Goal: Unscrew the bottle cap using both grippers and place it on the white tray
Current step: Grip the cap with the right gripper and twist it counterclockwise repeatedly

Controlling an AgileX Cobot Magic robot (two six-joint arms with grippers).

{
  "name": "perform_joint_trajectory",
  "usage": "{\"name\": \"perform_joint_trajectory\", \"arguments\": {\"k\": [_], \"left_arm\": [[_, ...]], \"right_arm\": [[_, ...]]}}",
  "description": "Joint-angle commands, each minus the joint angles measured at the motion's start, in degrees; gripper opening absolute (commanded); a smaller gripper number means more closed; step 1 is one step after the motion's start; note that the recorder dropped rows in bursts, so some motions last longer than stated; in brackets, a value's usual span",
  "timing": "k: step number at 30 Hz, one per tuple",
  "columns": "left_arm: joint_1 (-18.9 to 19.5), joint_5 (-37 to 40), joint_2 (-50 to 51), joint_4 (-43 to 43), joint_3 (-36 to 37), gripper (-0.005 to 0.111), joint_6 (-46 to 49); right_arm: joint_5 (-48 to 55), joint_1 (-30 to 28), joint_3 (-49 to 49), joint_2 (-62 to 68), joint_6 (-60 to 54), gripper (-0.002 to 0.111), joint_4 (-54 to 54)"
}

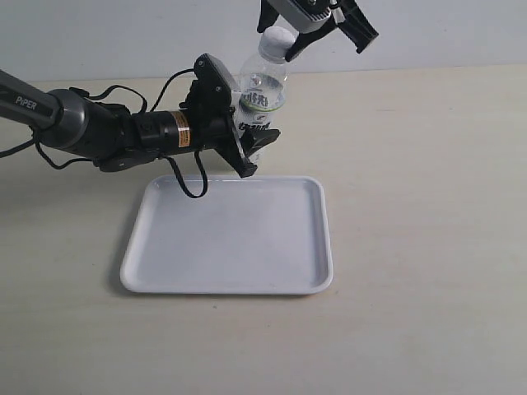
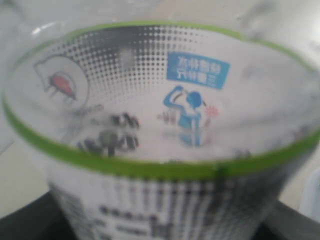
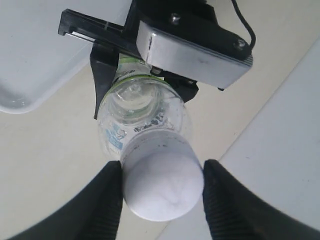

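The left gripper is squeezing its fingers around the bottle at the label. It is holding the bottle tilted toward 1 o'clock, just past the white tray's 12 o'clock edge. The bottle cap is sitting on the bottle. The right gripper is reaching its fingers down both sides of the cap, and I cannot tell if they are pinching it. A black cable is hanging over the tray's 11 o'clock corner above the desk.

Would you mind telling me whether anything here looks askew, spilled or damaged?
Only the bottle is askew: the left gripper holds it leaning rightward in the exterior view, not upright, with the fingers of the right gripper flanking the bottle cap. No spill or damage shows, and the white tray lies flat.
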Motion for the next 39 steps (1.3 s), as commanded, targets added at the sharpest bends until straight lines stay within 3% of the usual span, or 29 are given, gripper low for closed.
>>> {"name": "perform_joint_trajectory", "arguments": {"k": [1, 4, 6, 7, 11, 18, 31, 35, 39], "left_arm": [[-0.2, 0.9, -0.5, -0.2, 0.0, 0.0, -1.0], [-0.2, 0.9, -0.5, -0.2, 0.0, 0.0, -1.0], [-0.2, 0.9, -0.5, -0.2, 0.0, 0.0, -1.0], [-0.2, 0.9, -0.5, -0.2, 0.0, 0.0, -1.0], [-0.2, 0.9, -0.5, -0.2, 0.0, 0.0, -1.0], [-0.2, 0.9, -0.5, -0.2, 0.0, 0.0, -1.0], [-0.2, 0.9, -0.5, -0.2, 0.0, 0.0, -1.0], [-0.2, 0.9, -0.5, -0.2, 0.0, 0.0, -1.0], [-0.2, 0.9, -0.5, -0.2, 0.0, 0.0, -1.0]], "right_arm": [[-0.4, -0.1, 0.2, -0.1, -1.8, 0.0, 1.3], [-0.4, -0.1, 0.2, -0.1, -1.8, 0.013, 1.5], [-0.4, -0.1, 0.2, -0.1, -1.7, 0.035, 1.9], [-0.4, -0.1, 0.2, -0.1, -0.7, 0.052, 2.7], [-0.4, -0.1, 0.2, -0.1, 5.8, 0.075, 5.8], [-0.4, -0.1, 0.2, -0.8, 26.8, 0.077, 5.0], [-0.4, -0.1, 0.2, -2.2, 92.0, 0.077, 0.1], [-0.4, -0.1, 0.2, -2.2, 103.6, 0.077, 0.0], [-0.4, -0.1, 0.2, -1.9, 104.7, 0.077, 0.0]]}}
